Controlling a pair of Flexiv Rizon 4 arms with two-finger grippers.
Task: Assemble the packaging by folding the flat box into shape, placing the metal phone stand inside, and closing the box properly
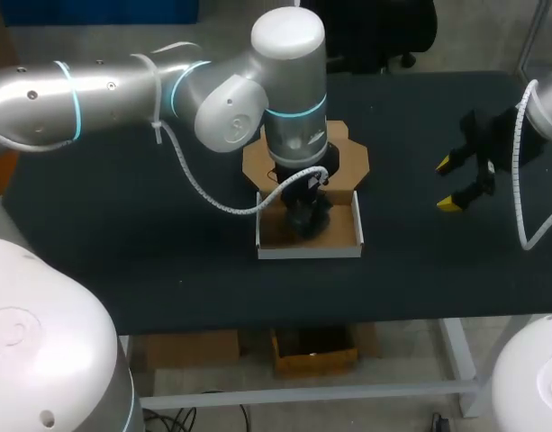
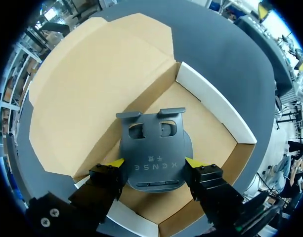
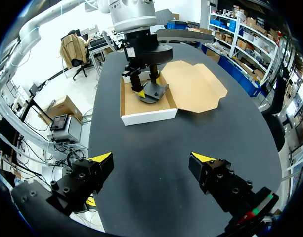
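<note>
Left tool (image 2: 155,163) first: its two yellow tips press on opposite sides of the grey metal phone stand (image 2: 153,143), pinching it by the base, down inside the box. From largest down, I see the dark table (image 1: 149,252). Near its middle sits the open cardboard box (image 2: 215,106), white outside and brown inside, with its lid flap (image 2: 102,84) lying flat on the table on the far side. The stand sits tilted within the tray, slotted end toward the lid flap. Right tool (image 3: 151,159) hangs over the table well to the right of the box, fingers spread wide.
</note>
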